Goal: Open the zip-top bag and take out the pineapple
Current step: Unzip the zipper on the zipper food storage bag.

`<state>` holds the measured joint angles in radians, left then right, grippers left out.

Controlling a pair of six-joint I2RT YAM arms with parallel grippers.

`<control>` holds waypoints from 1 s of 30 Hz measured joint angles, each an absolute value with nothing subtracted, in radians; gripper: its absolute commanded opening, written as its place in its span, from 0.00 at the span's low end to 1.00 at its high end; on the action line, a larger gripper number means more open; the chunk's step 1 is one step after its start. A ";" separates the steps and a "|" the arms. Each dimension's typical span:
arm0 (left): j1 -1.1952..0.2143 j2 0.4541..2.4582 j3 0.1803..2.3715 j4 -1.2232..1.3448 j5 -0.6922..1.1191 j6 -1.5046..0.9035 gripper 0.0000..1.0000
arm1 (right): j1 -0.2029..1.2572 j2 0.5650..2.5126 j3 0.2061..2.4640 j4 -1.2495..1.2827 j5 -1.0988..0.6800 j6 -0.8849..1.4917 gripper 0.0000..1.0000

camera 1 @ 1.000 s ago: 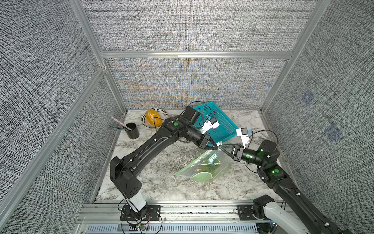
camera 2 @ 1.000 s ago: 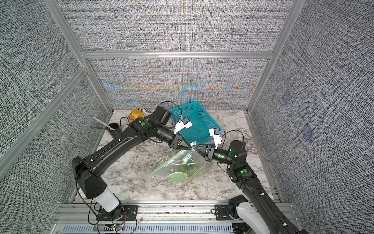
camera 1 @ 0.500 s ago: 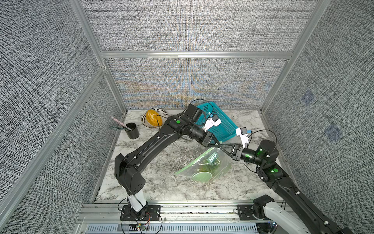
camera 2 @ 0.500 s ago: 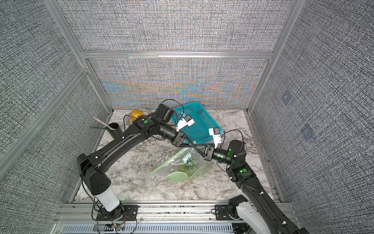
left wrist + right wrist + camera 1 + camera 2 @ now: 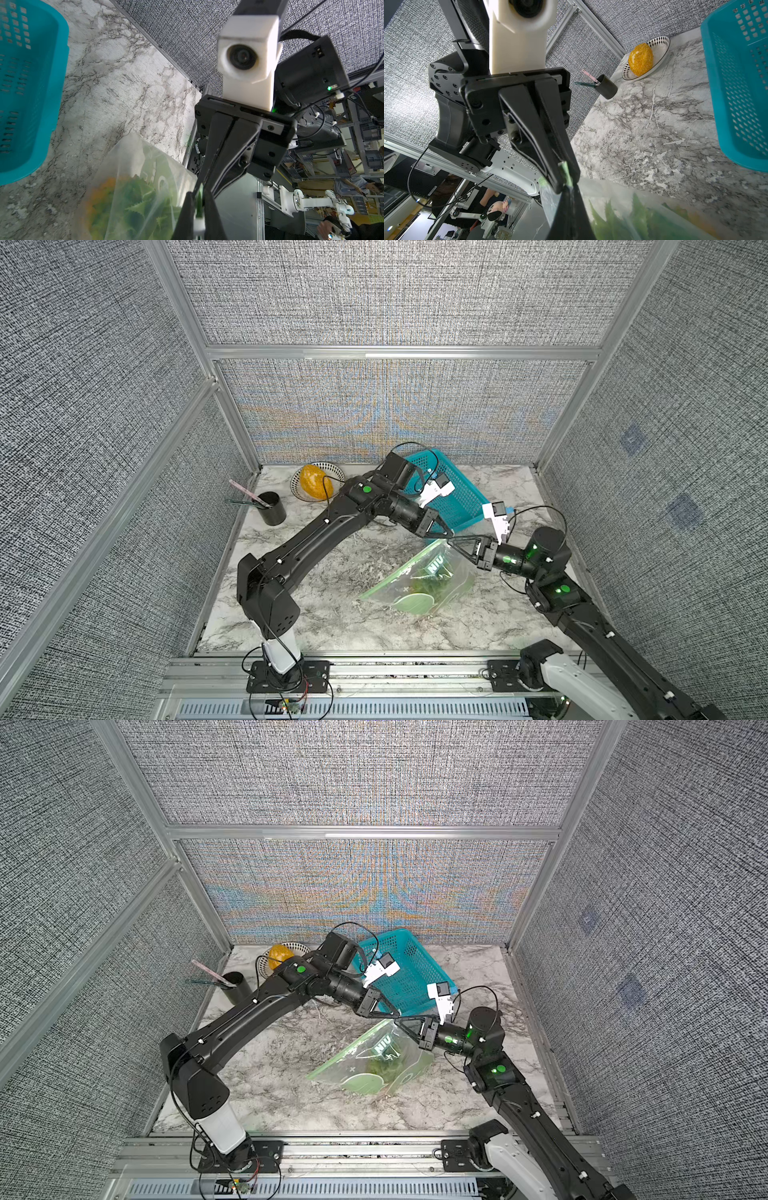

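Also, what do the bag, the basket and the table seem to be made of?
Bag: thin clear plastic film, glossy; it crinkles and shows leaves inside.
Basket: teal moulded plastic, seemingly rigid, with rows of slots.
Table: white, grey-veined marble look; stone or laminate, I cannot tell.

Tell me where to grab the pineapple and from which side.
Grip the pineapple by its leafy crown, coming in through the raised mouth of the zip-top bag: the leaves seem to point toward that edge, with the orange body deeper.
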<state>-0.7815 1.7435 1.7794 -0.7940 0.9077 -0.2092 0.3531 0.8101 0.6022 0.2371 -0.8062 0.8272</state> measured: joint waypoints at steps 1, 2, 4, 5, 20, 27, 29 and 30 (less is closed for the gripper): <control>-0.781 1.739 1.775 -0.793 0.907 -0.209 0.02 | 0.354 0.811 0.602 0.239 -0.808 0.827 0.00; -0.781 1.734 1.769 -0.791 0.907 -0.209 0.02 | 0.354 0.812 0.602 0.242 -0.813 0.828 0.00; -0.781 1.729 1.762 -0.786 0.904 -0.209 0.02 | 0.354 0.813 0.602 0.243 -0.815 0.828 0.00; -0.781 1.726 1.759 -0.786 0.904 -0.209 0.02 | 0.354 0.813 0.602 0.243 -0.817 0.828 0.00; -0.783 1.699 1.720 -0.766 0.908 -0.186 0.03 | 0.354 0.783 0.587 0.244 -0.801 0.842 0.00; -0.783 1.679 1.699 -0.828 0.908 -0.171 0.04 | 0.346 0.778 0.582 0.262 -0.727 0.853 0.00; -0.783 1.673 1.694 -0.842 0.908 -0.168 0.04 | 0.347 0.777 0.580 0.264 -0.715 0.854 0.00; -0.783 1.671 1.692 -0.845 0.908 -0.167 0.04 | 0.347 0.776 0.580 0.265 -0.715 0.855 0.00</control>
